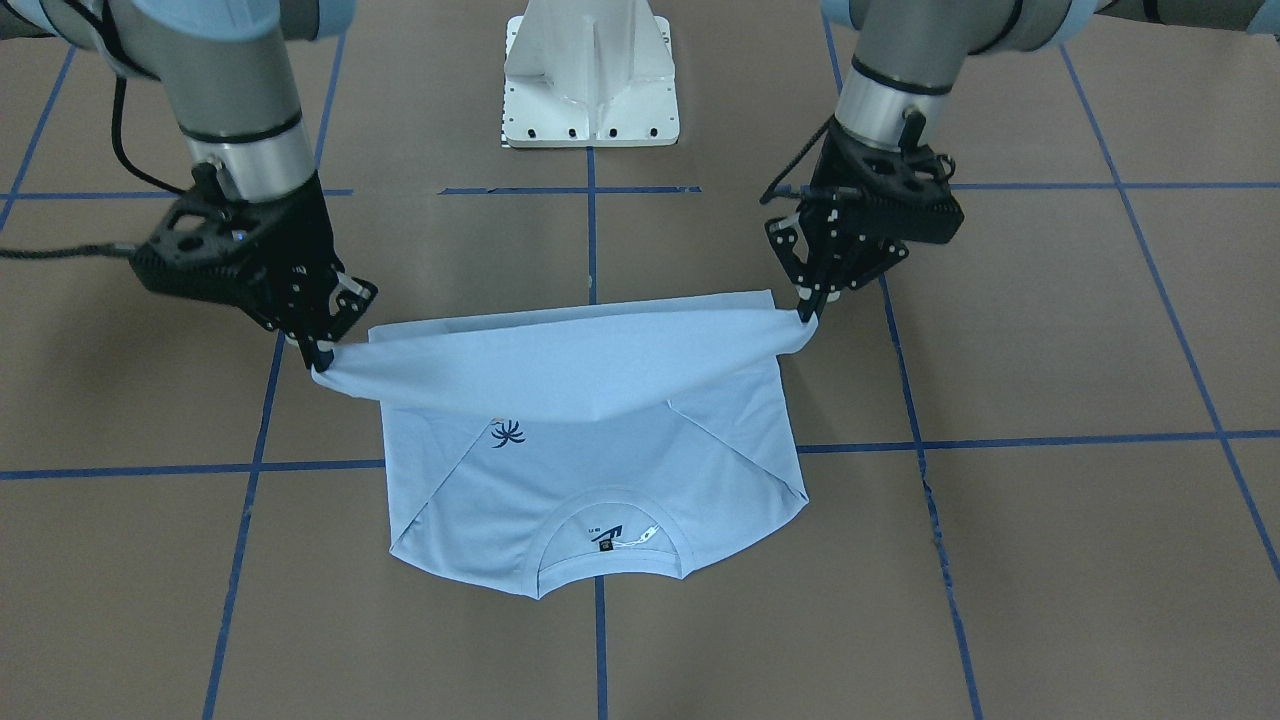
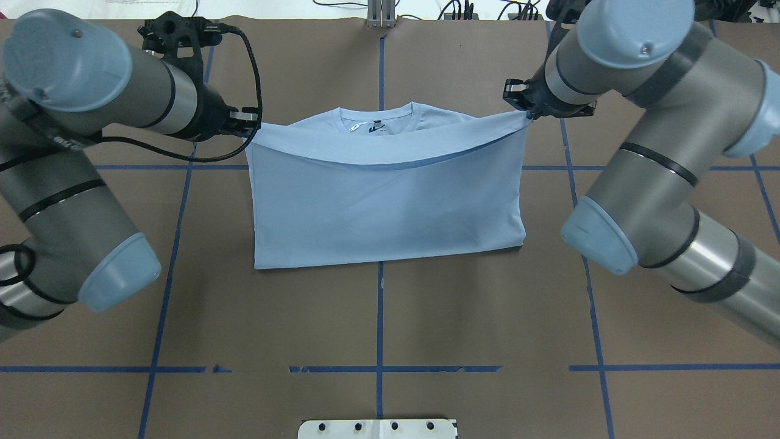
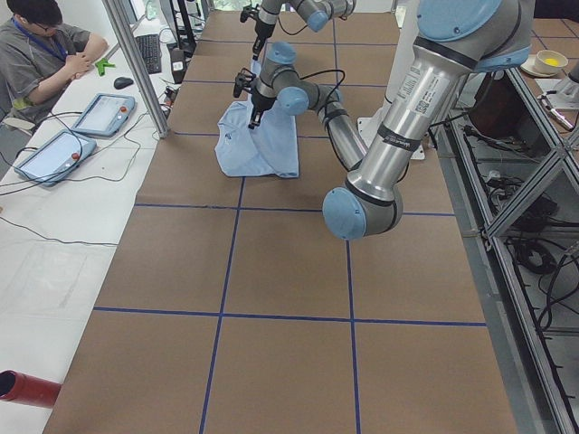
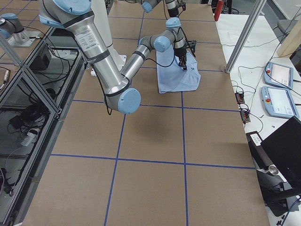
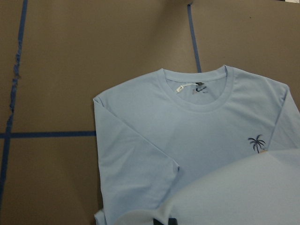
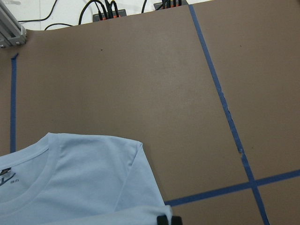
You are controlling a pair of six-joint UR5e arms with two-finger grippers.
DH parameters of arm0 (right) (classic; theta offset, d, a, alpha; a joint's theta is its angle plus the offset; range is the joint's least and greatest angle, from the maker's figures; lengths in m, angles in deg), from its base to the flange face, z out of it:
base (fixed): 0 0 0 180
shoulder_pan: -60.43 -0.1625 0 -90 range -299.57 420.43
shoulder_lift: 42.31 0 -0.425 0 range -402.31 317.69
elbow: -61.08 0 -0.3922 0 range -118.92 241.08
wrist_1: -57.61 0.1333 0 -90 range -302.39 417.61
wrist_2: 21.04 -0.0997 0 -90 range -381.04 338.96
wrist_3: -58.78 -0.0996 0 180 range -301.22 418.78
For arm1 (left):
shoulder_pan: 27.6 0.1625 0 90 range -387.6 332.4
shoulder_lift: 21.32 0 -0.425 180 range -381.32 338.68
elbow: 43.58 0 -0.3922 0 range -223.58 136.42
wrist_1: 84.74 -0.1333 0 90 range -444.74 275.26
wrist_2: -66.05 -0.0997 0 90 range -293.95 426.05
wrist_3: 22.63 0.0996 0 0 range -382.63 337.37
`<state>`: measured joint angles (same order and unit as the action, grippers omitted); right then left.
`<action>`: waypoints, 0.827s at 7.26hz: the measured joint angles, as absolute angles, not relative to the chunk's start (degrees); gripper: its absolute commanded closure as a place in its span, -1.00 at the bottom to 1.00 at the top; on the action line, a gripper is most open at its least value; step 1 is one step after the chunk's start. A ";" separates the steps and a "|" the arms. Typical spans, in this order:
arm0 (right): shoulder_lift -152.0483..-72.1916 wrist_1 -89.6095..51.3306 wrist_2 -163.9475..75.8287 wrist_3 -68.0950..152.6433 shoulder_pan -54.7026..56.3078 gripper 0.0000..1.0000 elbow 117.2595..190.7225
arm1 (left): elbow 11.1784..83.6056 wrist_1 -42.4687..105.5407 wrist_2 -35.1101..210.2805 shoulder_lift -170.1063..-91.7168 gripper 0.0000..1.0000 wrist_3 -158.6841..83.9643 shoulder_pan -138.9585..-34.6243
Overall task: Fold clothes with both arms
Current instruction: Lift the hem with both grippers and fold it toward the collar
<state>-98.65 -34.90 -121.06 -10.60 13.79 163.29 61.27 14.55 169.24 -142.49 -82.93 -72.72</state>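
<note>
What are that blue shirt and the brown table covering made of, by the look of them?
T-shirt: thin, soft knit fabric, probably cotton or a blend, matte; it sags and drapes between the two held corners.
Table covering: looks like matte brown paper or card; flat, no shine.
Blue lines: seem adhesive tape, with torn, frayed edges in places.

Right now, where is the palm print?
Front-facing view: the palm print sits left of centre on the shirt, just under the lifted hem, nearer the right end effector.

T-shirt (image 1: 600,480) lies between left hand (image 1: 808,305) and right hand (image 1: 320,358)
</note>
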 measured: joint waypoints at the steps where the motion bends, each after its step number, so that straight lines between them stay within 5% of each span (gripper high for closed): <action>1: -97.29 -29.98 -120.12 -10.53 13.62 1.00 157.01 | 54.59 18.57 169.02 -144.38 1.00 -82.43 -73.17; 3: -92.32 -23.89 -117.94 -10.43 13.69 1.00 144.52 | 42.50 26.13 167.66 -147.31 1.00 -82.14 -73.26; 6: -91.22 -19.60 -115.29 -10.47 15.93 1.00 138.03 | 33.71 32.35 165.57 -148.47 1.00 -80.84 -71.92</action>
